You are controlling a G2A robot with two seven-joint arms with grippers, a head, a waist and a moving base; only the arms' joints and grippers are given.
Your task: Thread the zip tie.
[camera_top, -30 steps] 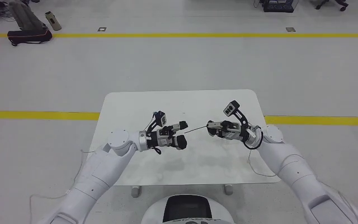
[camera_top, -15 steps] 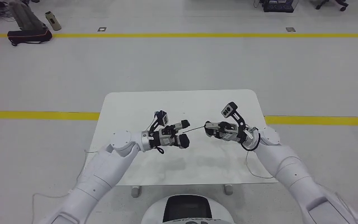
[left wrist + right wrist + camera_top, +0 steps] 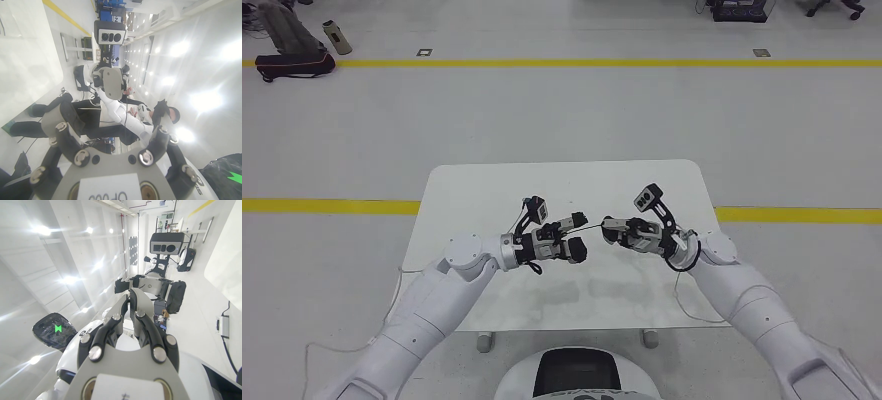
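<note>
Zip tie (image 3: pixel 587 230): thin dark strip in air above counter (image 3: pixel 472 190), long axis running across from one pincer to other. One end in right pincer (image 3: pixel 607 226), fingers pressed narrow on it. Free end points toward left pincer (image 3: pixel 576 236) and reaches between its wide-spread fingers; touching or not, cannot tell. Left pincer holds nothing. Next move, by my judgement: left fingers must close on free end.

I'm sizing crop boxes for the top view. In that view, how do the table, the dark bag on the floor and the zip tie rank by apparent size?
1. table, by far the largest.
2. bag, much smaller; it lies farther from the camera, so its true size is unsure.
3. zip tie, only a thin short line.
</note>
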